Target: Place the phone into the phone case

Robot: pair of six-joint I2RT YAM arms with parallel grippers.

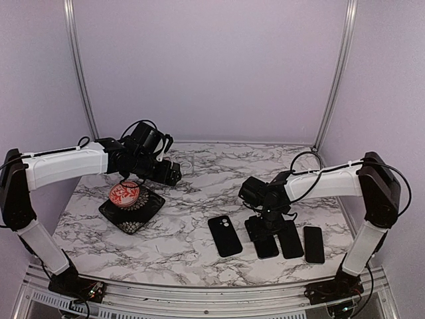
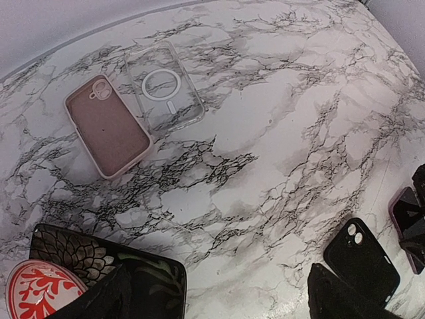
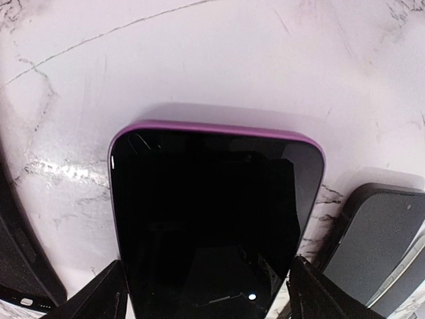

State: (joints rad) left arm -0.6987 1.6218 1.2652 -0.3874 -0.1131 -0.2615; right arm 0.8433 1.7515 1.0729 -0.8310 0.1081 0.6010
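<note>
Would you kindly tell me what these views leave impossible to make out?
- Right wrist view: the purple-edged phone is cut off by the bottom edge. Whether the right fingers touch its sides is unclear.
- Top view: the right gripper covers most of that phone.
- Left wrist view: the red patterned object is cut off by the bottom edge, so I cannot tell what it is.

Two robot arms: left arm [image 1: 66, 163], right arm [image 1: 325, 183]. Three empty phone cases: pink case [image 2: 108, 125], clear case [image 2: 164, 90], black case. Three dark phone-shaped slabs: purple-edged phone [image 3: 212, 226], two plain: inner dark slab [image 1: 289, 239], outer dark slab [image 1: 313, 244]. One black patterned tray [image 1: 147, 214]. One red-and-white disc [image 1: 125, 194].
</note>
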